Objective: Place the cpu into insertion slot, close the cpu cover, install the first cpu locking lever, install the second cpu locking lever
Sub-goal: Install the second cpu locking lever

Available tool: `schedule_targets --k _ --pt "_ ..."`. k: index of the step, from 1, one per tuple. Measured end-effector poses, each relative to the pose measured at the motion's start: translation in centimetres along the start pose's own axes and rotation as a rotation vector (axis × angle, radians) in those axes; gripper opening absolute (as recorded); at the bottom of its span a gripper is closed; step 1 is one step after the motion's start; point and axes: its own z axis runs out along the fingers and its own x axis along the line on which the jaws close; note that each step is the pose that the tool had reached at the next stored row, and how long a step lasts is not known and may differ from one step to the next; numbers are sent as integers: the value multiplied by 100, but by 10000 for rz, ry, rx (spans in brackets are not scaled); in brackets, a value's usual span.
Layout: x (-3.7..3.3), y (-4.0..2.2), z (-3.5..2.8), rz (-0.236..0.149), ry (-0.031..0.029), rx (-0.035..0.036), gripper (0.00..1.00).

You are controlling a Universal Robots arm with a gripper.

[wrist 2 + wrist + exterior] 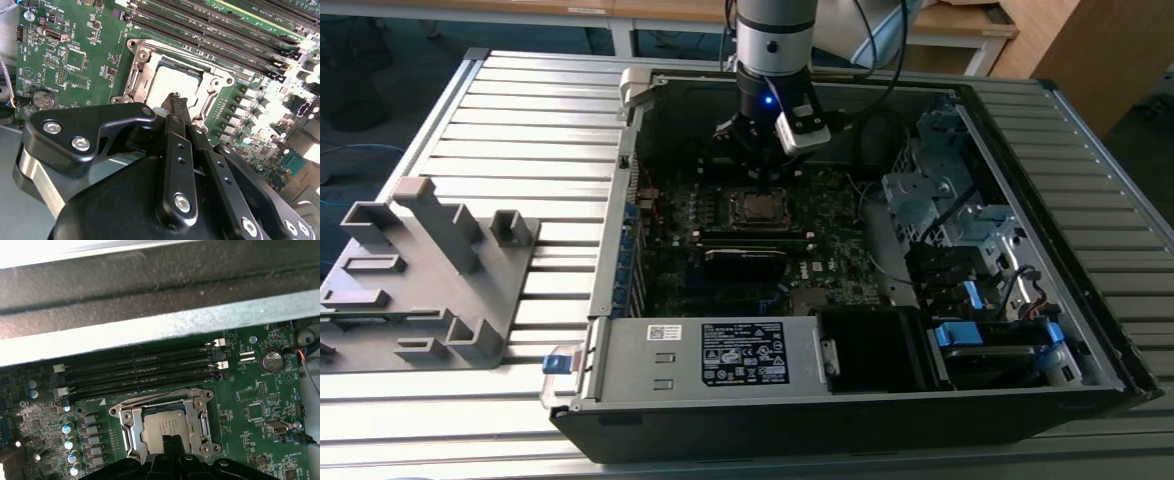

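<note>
end effector [176, 100]: we see it narrow, fingers together, gripping nothing, tips over the cpu [164, 426]
cpu: seated in its slot, mid-motherboard [260, 390]
cpu cover [202, 421]: we judge it down
levers: we cannot tell whether latched

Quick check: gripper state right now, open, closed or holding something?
The gripper: closed, fingertips together over the cpu seated in the socket; nothing visible held between them.
</note>
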Motion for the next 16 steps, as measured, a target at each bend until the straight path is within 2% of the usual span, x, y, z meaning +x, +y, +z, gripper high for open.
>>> schedule_targets --k 8,16 --pt "0 0 -5 0 -1 -1 10" --pt "-3 -3 -49 1 1 -1 10"
